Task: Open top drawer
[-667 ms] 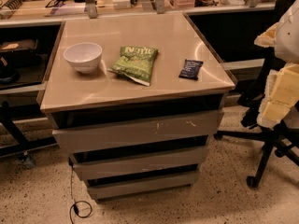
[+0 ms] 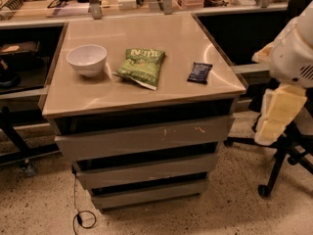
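The top drawer (image 2: 146, 137) is the widest of three grey handleless fronts under the beige tabletop (image 2: 146, 89). It has pale scratch marks right of centre, and none of its interior shows. Two narrower drawer fronts (image 2: 146, 171) sit below it. My gripper (image 2: 275, 115), pale yellow under the white arm (image 2: 293, 58), hangs at the right edge of the camera view. It is beside the cabinet's right corner, well above the height of the top drawer, and does not touch it.
On the tabletop lie a white bowl (image 2: 87, 59), a green chip bag (image 2: 142, 66) and a dark snack packet (image 2: 199, 73). A black office chair base (image 2: 283, 165) stands on the floor at right. A cable (image 2: 78, 214) lies by the cabinet's left foot. Cluttered desks run along the back.
The arm and gripper have shifted slightly left and down, closer to the cabinet's right corner. The drawers and the tabletop items have not moved.
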Available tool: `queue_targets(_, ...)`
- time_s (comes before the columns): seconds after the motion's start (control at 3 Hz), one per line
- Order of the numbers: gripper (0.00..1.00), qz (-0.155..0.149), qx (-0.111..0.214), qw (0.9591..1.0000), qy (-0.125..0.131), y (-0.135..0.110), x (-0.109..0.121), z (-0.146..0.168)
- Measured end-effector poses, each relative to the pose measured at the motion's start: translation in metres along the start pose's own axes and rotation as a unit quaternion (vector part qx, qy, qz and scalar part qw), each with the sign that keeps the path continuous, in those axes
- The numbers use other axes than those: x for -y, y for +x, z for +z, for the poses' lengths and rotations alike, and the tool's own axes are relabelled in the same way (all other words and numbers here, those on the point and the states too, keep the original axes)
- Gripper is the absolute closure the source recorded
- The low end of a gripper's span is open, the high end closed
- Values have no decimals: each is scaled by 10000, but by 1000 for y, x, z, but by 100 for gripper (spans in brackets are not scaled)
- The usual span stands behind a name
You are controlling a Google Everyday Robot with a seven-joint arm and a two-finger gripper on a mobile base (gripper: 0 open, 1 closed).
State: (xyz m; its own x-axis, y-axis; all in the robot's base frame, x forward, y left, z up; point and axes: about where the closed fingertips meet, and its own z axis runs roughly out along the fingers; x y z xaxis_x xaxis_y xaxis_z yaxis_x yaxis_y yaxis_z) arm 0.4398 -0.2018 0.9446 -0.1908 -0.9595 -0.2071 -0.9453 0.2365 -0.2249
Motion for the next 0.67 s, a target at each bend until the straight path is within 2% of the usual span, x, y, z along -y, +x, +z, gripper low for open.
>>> queue_targets(0.33,0,-299,9,9993,-216,-15,-7,62)
queue_targets(0.67,0,-537,92,9977,-401,-30,-4,113)
